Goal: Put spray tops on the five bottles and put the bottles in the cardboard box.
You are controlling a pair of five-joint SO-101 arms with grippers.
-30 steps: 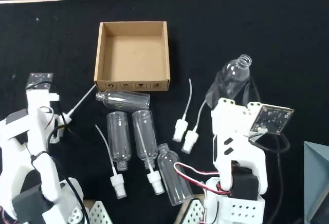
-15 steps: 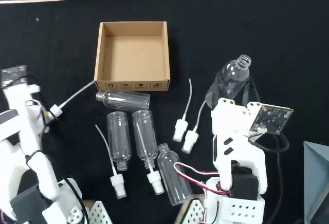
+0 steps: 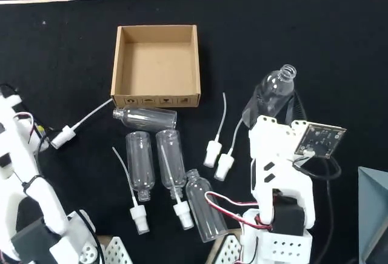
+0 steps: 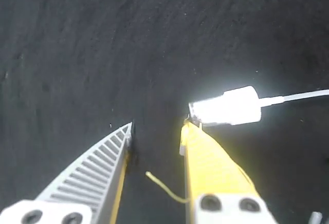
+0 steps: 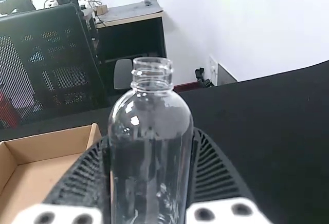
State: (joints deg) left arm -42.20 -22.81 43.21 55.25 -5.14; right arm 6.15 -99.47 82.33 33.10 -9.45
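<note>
My right gripper is shut on a clear open-necked bottle and holds it off the table, right of the cardboard box; the bottle sits between its black fingers. My left gripper is open at the table's far left, just over the black cloth. A white spray top lies just outside its yellow finger, its tube pointing toward the box. Several capless bottles lie below the box, with loose spray tops among them.
The box stands open with nothing inside. A grey object juts in at the right edge. Black cloth covers the table, bare at the back and right. A chair and desk show behind the table in the right wrist view.
The left arm swung left and rose away from the spray top, which now lies on the cloth beside its finger. The right arm and its bottle stayed still.
</note>
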